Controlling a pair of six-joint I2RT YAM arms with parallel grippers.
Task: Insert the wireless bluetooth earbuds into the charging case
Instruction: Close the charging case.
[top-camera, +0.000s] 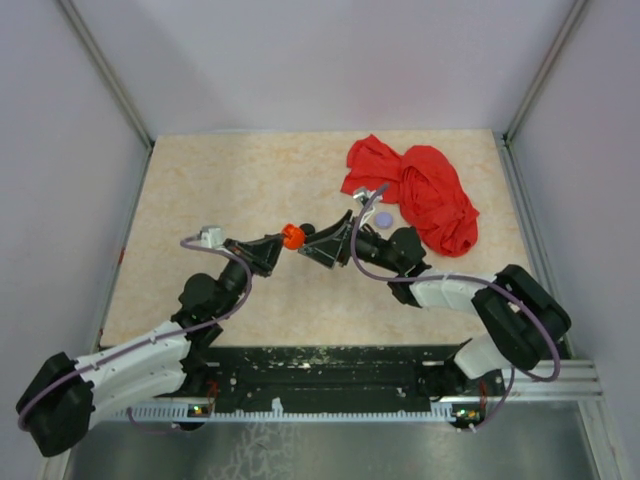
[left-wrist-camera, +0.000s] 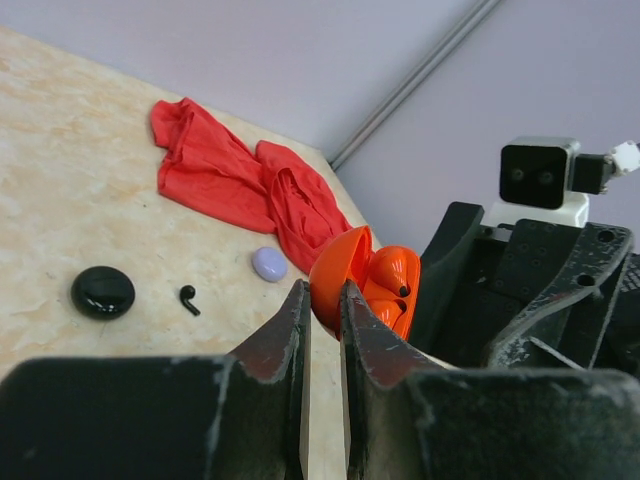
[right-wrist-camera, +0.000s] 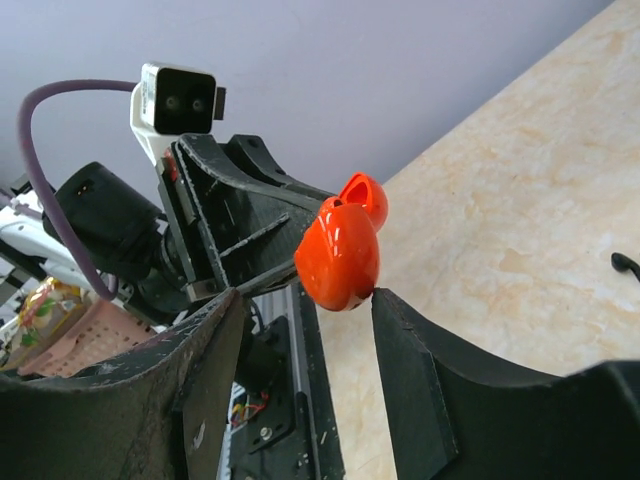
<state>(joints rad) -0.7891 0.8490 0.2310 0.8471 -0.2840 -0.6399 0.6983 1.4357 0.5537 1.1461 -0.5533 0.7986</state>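
1. Top view: my left gripper (top-camera: 283, 240) is pinched tight on an orange shell (top-camera: 292, 237). I'm holding it up off the table (top-camera: 200, 190), well short of the red cloth (top-camera: 420, 195) on the far side. My right gripper (top-camera: 310, 244) faces it, jaws apart. The charging case shows here in part; my right arm covers the ground just beside the cloth.
2. Left wrist: there it is again, the charging case (left-wrist-camera: 102, 292), a black puck lying shut on the table, well apart from the cloth. One earbud (left-wrist-camera: 188, 299) lies loose between it and the cloth, so it's not inserted. I'd call this job barely begun. The shell gapes open, and a black speck inside may be the second earbud; I cannot tell.
3. Right wrist: the shell hangs just off my spread fingertips, and whether we touch is unclear. An earbud is cut off at the frame edge, and the cloth is out of sight.
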